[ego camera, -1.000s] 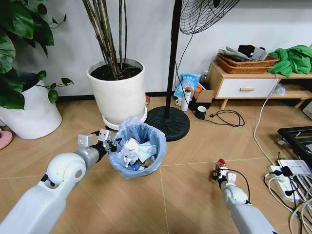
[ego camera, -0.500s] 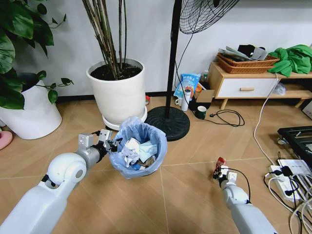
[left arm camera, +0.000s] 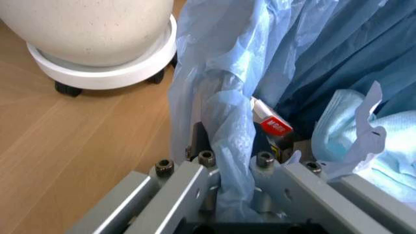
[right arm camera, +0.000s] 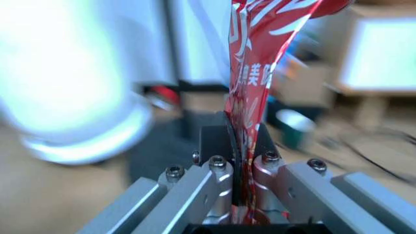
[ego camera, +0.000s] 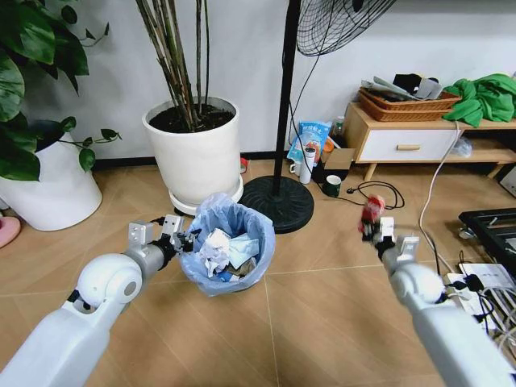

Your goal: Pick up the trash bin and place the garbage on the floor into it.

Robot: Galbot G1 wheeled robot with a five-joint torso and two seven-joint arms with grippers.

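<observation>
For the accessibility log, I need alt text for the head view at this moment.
The right gripper holds a crumpled red wrapper raised above the floor, right of the trash bin. The left gripper grips the bin's blue-bagged rim; the bin holds paper litter.

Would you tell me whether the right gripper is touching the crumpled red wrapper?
Touching: in the right wrist view the right gripper pinches the crumpled red wrapper.

Crumpled red wrapper (right arm camera: pixel 250 73) in the right gripper (right arm camera: pixel 242 146): white Chinese characters, "美" legible. Small red label (left arm camera: pixel 275 127) inside the trash bin (left arm camera: pixel 221 97): white print, unreadable.
</observation>
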